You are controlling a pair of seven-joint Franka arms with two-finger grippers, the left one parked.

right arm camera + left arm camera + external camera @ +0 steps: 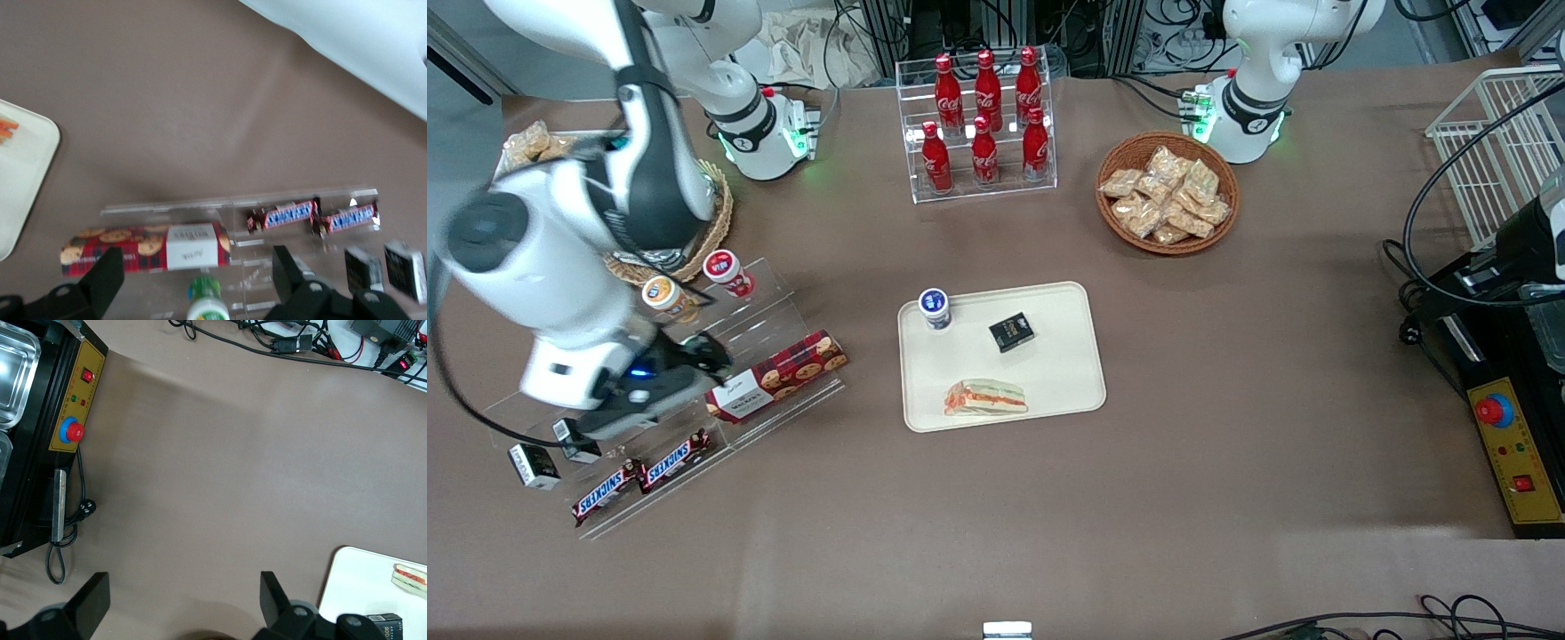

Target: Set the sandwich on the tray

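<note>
A clear-wrapped wedge sandwich (985,397) with orange and green filling lies flat on the cream tray (1049,373), at the tray's edge nearest the front camera. The sandwich also shows in the left wrist view (410,579), on the tray (353,587). My right gripper (698,354) hovers over the clear stepped shelf toward the working arm's end of the table, well apart from the tray. In the right wrist view the gripper (198,277) is open and empty above a red cookie box (133,245), and the tray's corner (27,167) shows with an orange bit on it.
On the tray also stand a blue-lidded cup (935,308) and a small black box (1011,332). The shelf holds the cookie box (778,375), Snickers bars (640,476) and small cups (727,271). A cola rack (983,116) and a snack basket (1167,191) stand farther from the front camera.
</note>
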